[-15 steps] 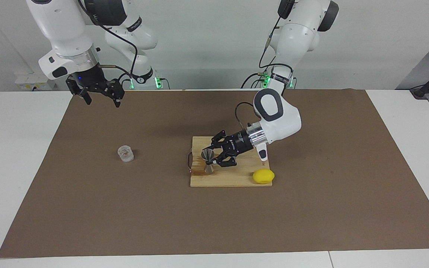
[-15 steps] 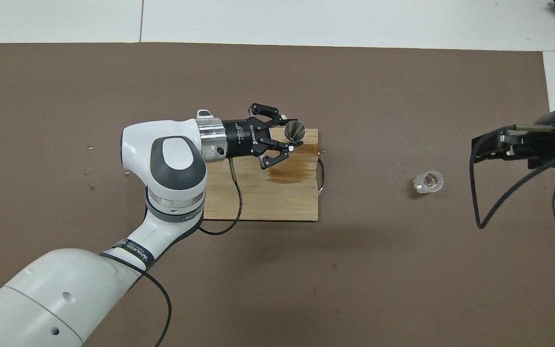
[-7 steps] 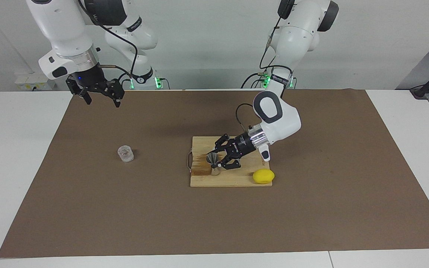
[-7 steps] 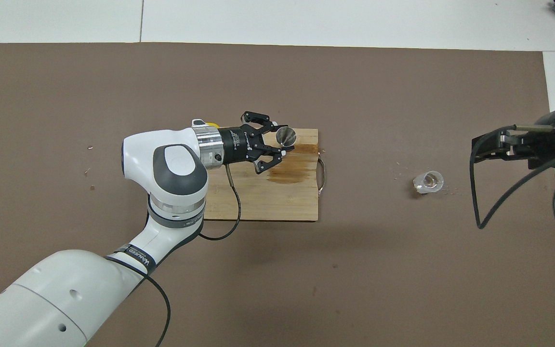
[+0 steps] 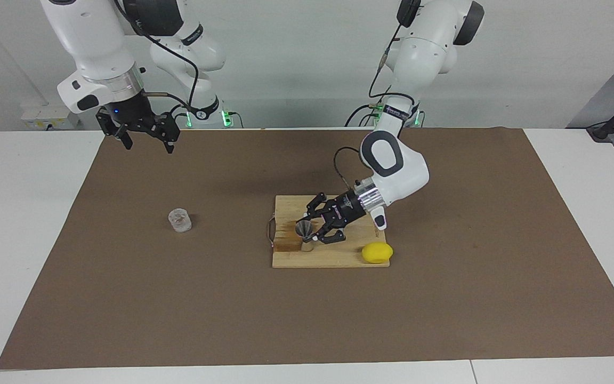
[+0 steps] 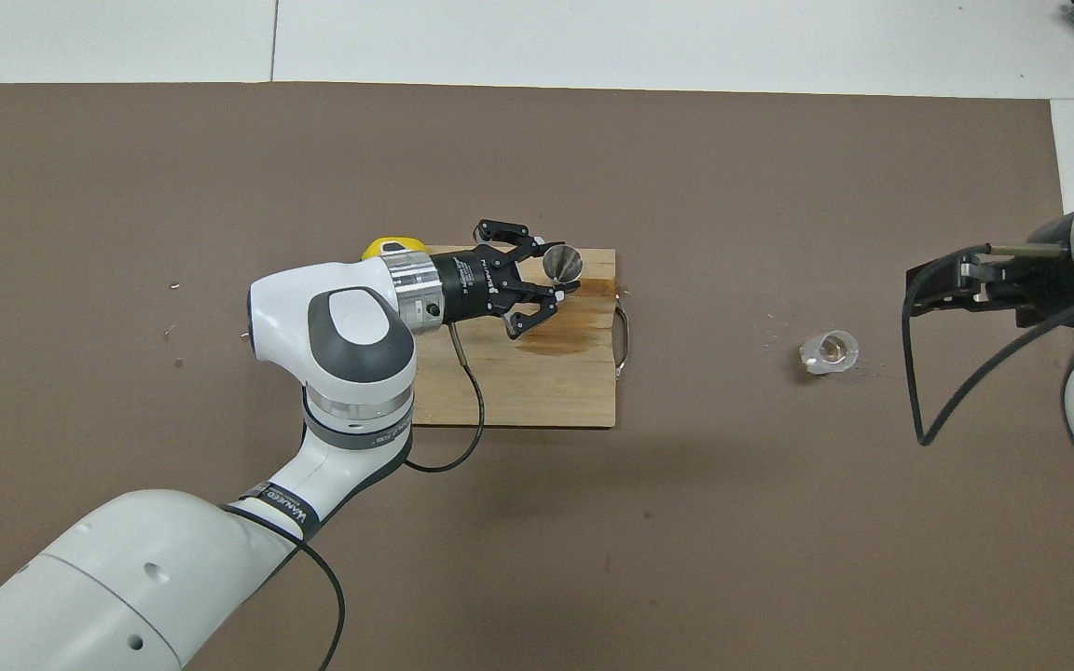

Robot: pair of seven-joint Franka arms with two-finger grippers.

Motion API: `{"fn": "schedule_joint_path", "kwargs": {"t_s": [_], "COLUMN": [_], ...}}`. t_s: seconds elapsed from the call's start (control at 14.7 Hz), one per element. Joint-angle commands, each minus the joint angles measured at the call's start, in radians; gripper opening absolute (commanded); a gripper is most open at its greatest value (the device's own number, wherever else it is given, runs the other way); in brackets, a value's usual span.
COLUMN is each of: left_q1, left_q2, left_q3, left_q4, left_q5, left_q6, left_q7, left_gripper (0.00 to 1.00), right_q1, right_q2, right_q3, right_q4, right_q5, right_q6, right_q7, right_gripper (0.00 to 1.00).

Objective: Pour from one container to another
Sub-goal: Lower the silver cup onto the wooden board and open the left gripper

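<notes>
Right now my left gripper [image 5: 307, 230] is clamped on the jigger [image 5: 304, 234], tilted over the board [image 5: 328, 258], while the tumbler [image 5: 179, 220] stands well apart below my open right gripper [image 5: 144, 140], the nearer one.

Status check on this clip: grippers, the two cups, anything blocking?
Left gripper shut on jigger, tilted over wooden board. Right gripper open, waiting over the mat. Glass tumbler untouched on the mat. Lemon at board's corner, not blocking.
</notes>
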Motion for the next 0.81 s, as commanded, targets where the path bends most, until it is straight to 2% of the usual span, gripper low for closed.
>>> {"fn": "schedule_joint_path", "kwargs": {"t_s": [0.0,0.34,0.41,0.47,0.75], "left_q1": [-0.020,-0.009,-0.009,-0.006,-0.003], "left_q2": [-0.013,-0.016,-0.016,-0.016,-0.017], "left_q3": [0.010,0.012,0.012,0.012,0.012], "left_q4": [-0.012,-0.025,-0.025,-0.026,-0.028], "left_q5": [-0.027,0.002,0.013,0.019,0.020], "left_q6": [0.026,0.026,0.025,0.025,0.023], "left_q7": [0.021,0.021,0.021,0.020,0.018], "left_gripper": [0.00,0.00,0.37,0.99,1.00], "right_q1": [-0.014,-0.017,-0.020,-0.024,-0.059], "right_q2": [-0.017,-0.017,-0.017,-0.017,-0.016], "right_q3": [0.006,0.006,0.003,-0.002,-0.002], "right_q4": [-0.017,-0.017,-0.015,-0.014,0.026], "right_q5": [-0.004,-0.004,-0.004,-0.003,-0.003], "right_q6": [-0.012,-0.013,-0.012,-0.007,-0.001], "right_q7": [0.011,0.010,0.014,0.019,0.018], "right_gripper": [1.00,1.00,1.00,1.00,1.00]}}
